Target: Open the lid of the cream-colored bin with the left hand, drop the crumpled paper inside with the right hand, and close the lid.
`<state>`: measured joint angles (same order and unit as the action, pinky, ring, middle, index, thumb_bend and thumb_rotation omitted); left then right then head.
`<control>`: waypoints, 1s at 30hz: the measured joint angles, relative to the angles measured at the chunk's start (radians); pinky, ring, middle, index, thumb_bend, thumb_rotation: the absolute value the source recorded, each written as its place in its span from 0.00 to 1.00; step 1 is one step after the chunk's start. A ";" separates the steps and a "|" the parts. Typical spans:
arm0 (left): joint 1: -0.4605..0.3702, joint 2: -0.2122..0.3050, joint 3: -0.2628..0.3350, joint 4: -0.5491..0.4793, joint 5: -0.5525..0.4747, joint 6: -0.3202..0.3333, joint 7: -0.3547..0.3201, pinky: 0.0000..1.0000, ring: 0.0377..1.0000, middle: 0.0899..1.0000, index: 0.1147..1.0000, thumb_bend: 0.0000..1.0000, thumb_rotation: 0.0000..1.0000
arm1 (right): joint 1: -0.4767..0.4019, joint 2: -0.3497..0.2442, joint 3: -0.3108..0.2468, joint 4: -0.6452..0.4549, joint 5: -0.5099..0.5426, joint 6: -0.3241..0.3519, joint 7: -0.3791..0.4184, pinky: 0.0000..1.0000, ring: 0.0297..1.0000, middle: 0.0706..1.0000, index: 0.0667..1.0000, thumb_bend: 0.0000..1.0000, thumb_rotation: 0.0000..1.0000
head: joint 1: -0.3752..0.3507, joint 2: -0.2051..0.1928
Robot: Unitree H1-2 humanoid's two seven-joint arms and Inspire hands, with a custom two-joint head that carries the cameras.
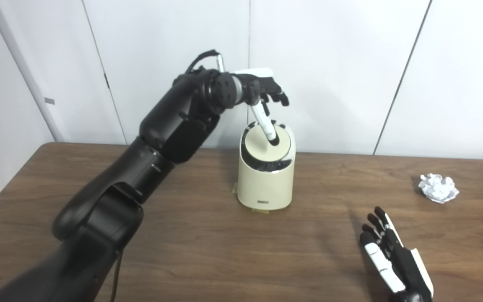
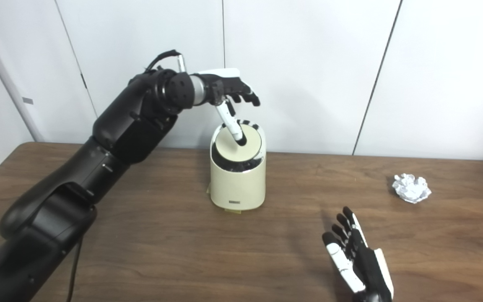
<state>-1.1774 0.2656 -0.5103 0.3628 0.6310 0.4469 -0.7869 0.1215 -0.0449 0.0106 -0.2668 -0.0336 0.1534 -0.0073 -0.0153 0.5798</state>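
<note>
Right hand (image 2: 357,258) idle; left hand (image 1: 262,90) presses bin lid (image 1: 266,144).

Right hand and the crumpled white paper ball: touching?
Apart. The left eye view shows bare brown table between the right hand and the crumpled white paper ball.

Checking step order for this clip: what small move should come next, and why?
Probably press further down with the left hand: one finger rests on the bin's lid, which looks only slightly tilted. The crumpled paper lies untouched, right hand open.
</note>
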 measured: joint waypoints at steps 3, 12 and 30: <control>-0.004 -0.002 -0.027 0.017 0.016 -0.011 0.007 0.79 0.86 0.86 0.84 0.93 0.12 | 0.000 0.000 0.002 0.000 0.003 0.000 -0.001 0.84 0.91 0.95 0.96 0.55 0.68 | -0.006 0.003; -0.003 0.002 -0.057 0.017 0.083 -0.062 0.054 0.80 0.90 0.91 0.85 0.90 0.12 | -0.002 0.002 0.012 0.000 0.005 -0.001 -0.009 0.84 0.90 0.95 0.97 0.55 0.70 | -0.015 0.009; 0.011 0.011 -0.062 0.022 0.125 -0.077 0.068 0.79 0.92 0.95 0.84 0.88 0.10 | -0.003 0.004 0.024 -0.002 0.009 0.004 -0.022 0.83 0.90 0.95 0.97 0.54 0.71 | -0.021 0.020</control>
<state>-1.1665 0.2769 -0.5727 0.3846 0.7555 0.3704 -0.7190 0.1182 -0.0414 0.0342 -0.2684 -0.0245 0.1571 -0.0292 -0.0368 0.5998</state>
